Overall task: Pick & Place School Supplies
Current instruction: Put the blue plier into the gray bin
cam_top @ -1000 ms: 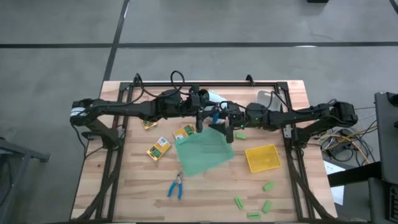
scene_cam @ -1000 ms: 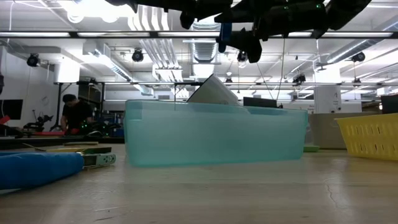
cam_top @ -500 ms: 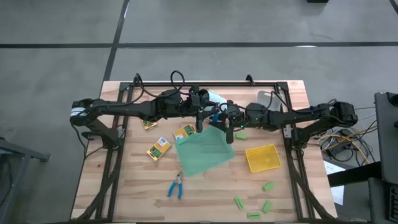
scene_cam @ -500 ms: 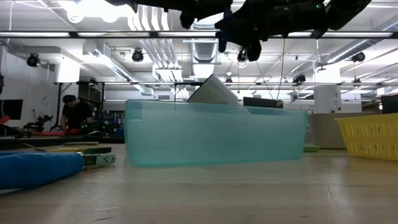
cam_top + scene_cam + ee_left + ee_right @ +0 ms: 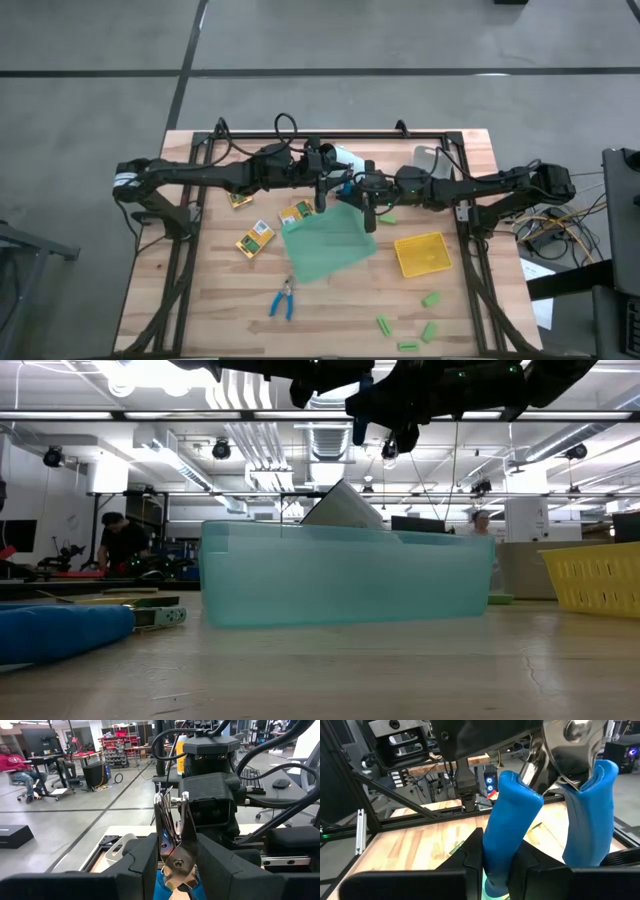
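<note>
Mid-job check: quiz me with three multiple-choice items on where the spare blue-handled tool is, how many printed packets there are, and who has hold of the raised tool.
1. The spare blue-handled tool lies:
A. on top of a packet
B. on the bare table
C. across a green block

2. Yellow-and-green packets in sight:
A. one
B. five
C. three

3. The raised tool is gripped by:
A. both grippers
B. neither gripper
C. a person's hand

Key:
1 B, the spare blue-handled tool rests alone on the table wood.
2 C, three packets lie by the left arm.
3 A, the left gripper clamps the raised tool at its metal head and the right gripper pinches one handle.
</note>
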### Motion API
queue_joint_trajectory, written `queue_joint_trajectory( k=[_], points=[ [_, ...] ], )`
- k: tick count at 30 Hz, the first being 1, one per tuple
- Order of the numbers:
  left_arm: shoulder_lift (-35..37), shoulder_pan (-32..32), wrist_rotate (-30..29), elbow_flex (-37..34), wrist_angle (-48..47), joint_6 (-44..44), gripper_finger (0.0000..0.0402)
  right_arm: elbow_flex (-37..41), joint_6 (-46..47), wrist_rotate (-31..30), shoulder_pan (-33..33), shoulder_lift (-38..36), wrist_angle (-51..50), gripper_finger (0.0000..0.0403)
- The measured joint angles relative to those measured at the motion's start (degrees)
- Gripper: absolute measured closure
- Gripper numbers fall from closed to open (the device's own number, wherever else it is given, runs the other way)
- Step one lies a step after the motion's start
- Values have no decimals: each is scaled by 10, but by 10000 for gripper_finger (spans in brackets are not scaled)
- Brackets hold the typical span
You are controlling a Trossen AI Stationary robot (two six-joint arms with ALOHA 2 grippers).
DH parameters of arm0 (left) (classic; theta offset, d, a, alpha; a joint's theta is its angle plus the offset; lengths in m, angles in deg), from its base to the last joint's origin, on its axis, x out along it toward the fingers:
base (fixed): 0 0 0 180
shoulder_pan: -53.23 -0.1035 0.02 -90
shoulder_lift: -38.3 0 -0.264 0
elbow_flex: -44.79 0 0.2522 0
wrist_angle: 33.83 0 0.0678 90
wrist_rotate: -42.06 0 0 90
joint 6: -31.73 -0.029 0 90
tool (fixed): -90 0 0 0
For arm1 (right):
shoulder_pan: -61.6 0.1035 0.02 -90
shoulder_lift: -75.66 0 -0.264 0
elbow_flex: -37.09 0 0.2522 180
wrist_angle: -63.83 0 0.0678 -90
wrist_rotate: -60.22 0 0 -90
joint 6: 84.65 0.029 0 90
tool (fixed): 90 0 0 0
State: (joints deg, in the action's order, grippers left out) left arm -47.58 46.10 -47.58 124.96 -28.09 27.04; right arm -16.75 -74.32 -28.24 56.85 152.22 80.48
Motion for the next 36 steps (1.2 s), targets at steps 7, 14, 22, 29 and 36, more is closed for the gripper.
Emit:
queue_joint_trajectory(
  k=[7, 14, 22, 29, 36],
  points=[
    [0, 0, -3, 0, 2, -2, 282, 0, -12, -2, 0, 0, 0, 350],
    [0, 0, -2, 0, 2, -2, 282, 0, -12, -2, 0, 0, 0, 349],
    [0, 0, -2, 0, 2, -2, 282, 0, -14, -2, 0, 0, -1, 340],
    [0, 0, 0, 0, 2, -2, 280, 0, -44, 0, 0, 0, -1, 363],
    [2, 1, -31, 0, 1, -2, 254, 0, -43, -2, 0, 0, -1, 345]
  ],
)
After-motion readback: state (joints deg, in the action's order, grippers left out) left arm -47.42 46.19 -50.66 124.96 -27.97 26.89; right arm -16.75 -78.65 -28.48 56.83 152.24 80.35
